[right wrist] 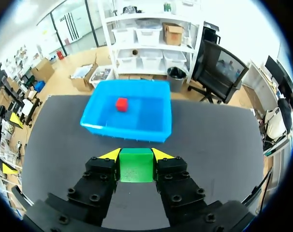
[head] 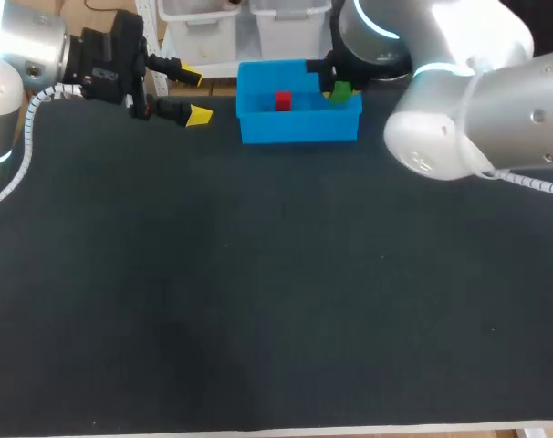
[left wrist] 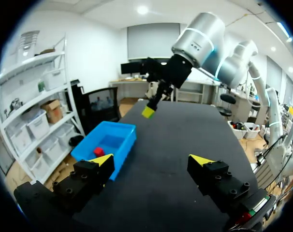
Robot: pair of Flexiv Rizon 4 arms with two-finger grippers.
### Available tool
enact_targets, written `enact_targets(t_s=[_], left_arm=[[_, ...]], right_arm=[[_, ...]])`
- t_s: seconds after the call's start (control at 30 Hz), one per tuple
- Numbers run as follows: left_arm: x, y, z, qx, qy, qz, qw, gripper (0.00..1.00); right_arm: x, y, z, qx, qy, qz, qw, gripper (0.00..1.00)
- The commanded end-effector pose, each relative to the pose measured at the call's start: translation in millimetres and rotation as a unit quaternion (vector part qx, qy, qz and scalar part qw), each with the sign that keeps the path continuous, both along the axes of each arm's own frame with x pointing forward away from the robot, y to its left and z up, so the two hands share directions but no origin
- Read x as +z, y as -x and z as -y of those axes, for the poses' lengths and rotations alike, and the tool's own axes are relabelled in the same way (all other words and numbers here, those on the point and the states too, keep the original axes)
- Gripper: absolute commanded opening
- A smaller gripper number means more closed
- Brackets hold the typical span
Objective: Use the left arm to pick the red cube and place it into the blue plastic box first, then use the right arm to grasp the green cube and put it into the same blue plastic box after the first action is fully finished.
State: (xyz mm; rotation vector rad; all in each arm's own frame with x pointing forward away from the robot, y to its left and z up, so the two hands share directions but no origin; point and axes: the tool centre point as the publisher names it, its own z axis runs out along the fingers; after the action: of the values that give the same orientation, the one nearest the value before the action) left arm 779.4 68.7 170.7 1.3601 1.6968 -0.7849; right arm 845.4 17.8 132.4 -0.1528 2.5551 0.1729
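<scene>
Two cubes show at the upper middle of the head view: the red cube (head: 283, 100) lies on the floor of the blue plastic box (head: 299, 135), and the green cube (head: 339, 91), seen against the box's right end, is held off the dark worktop (head: 258, 292). The right pincer (right wrist: 136, 155) is clamped on the green cube from both sides, with the box just ahead of it. The left pincer (head: 195, 96), at the upper left near the box, has its yellow-tipped fingers spread well apart.
</scene>
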Motion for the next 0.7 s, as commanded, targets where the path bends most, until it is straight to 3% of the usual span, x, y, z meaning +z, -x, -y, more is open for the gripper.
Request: enact_targets(t_s=[0.03, 0.7], left_arm=[[-1.4, 0.4, 0, 0.000, 0.002, 0.003, 1.000, 1.00], [-1.4, 0.4, 0, 0.000, 0.002, 0.003, 1.000, 1.00]], right_arm=[[4, -4.6, 5, 0.000, -0.010, 0.037, 0.999, 0.00], [23, -38.5, 1, 0.059, -0.077, 0.059, 0.994, 0.00]])
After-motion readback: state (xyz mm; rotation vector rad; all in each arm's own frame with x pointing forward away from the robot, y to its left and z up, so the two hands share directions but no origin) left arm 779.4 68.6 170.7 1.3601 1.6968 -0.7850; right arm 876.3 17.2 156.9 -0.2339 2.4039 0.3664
